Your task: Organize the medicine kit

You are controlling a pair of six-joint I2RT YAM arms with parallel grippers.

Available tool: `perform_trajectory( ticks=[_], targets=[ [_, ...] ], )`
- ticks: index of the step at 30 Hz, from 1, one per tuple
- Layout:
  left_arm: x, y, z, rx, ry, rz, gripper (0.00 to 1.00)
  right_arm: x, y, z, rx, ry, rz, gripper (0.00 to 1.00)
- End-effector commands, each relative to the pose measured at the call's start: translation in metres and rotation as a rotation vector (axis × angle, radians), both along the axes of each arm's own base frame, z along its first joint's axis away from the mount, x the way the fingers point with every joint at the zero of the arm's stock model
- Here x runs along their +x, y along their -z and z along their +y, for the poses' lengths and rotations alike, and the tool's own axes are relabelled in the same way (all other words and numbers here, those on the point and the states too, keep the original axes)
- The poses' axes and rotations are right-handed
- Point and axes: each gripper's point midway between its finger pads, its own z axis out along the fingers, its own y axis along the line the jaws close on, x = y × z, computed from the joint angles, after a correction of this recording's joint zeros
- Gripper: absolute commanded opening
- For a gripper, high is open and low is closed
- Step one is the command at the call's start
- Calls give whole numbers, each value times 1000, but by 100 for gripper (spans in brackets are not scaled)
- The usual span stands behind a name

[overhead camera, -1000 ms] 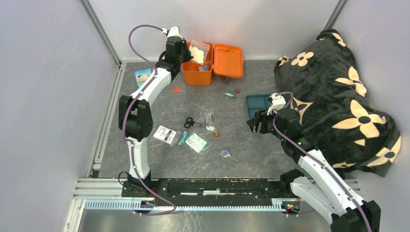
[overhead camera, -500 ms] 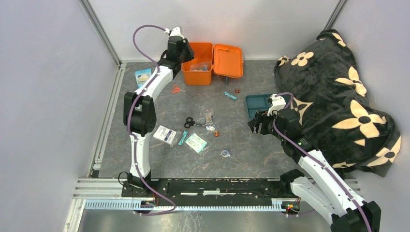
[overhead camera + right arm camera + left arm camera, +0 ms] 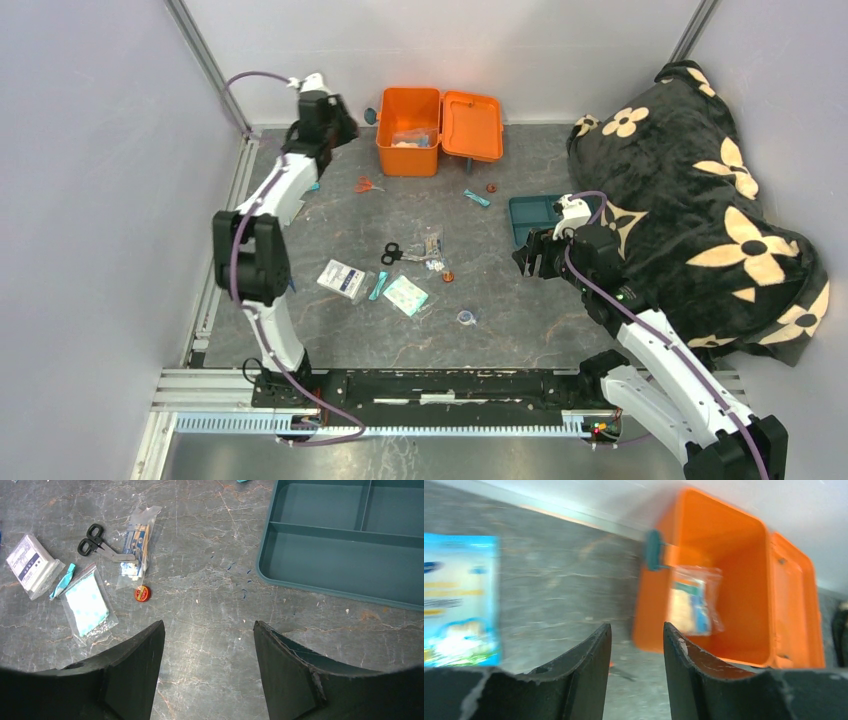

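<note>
On the table the orange medicine kit stood open by the far wall, the right fingers hung spread and empty near a teal tray, and the left fingers, slightly parted and empty, hovered left of the kit's clear packet.

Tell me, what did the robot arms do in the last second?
The left gripper held a clear bag above the medicine kit, dropped it inside, then swung away to the left with its jaws open and empty. The right gripper stayed put, jaws open. The scissors and the teal tray did not move.
</note>
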Motion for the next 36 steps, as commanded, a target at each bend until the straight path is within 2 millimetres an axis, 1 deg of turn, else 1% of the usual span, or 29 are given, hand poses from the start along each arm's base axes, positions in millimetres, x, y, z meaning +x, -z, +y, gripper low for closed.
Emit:
perform_trajectory(
  ticks=[1, 4, 5, 6, 8, 9, 10, 11, 12, 14, 21, 28, 36],
  targets=[
    [-11, -35, 79, 34, -157, -87, 50, 8, -14, 5, 16, -9, -48, 72],
    [-18, -8, 116, 97, -229, -16, 51, 8, -10, 7, 21, -18, -38, 72],
    [-19, 2, 120, 105, -233, 9, 51, 8, -9, 8, 24, -20, -34, 72],
    [-21, 12, 137, 106, -258, 35, 51, 8, -9, 8, 24, -22, -33, 72],
    [-24, 32, 158, 94, -280, 79, 51, 8, -8, 9, 26, -23, -31, 72],
    [-26, 40, 172, 83, -295, 97, 51, 8, -8, 9, 25, -22, -30, 73],
    [-27, 48, 176, 74, -290, 113, 51, 8, -7, 9, 25, -24, -27, 72],
    [-29, 54, 186, 71, -298, 127, 51, 8, -7, 9, 23, -23, -25, 72],
    [-30, 61, 192, 70, -296, 140, 51, 8, -6, 9, 23, -25, -23, 72],
    [-31, 71, 201, 78, -288, 162, 52, 8, -5, 10, 18, -29, -17, 72],
    [-28, 104, 222, 78, -277, 232, 62, 9, -1, 13, 23, -44, 1, 72],
    [-20, 137, 219, 50, -216, 296, 65, 8, 2, 13, 15, -44, 16, 72],
    [-24, 160, 221, 54, -219, 346, 66, 9, 2, 14, 14, -47, 18, 73]
  ],
)
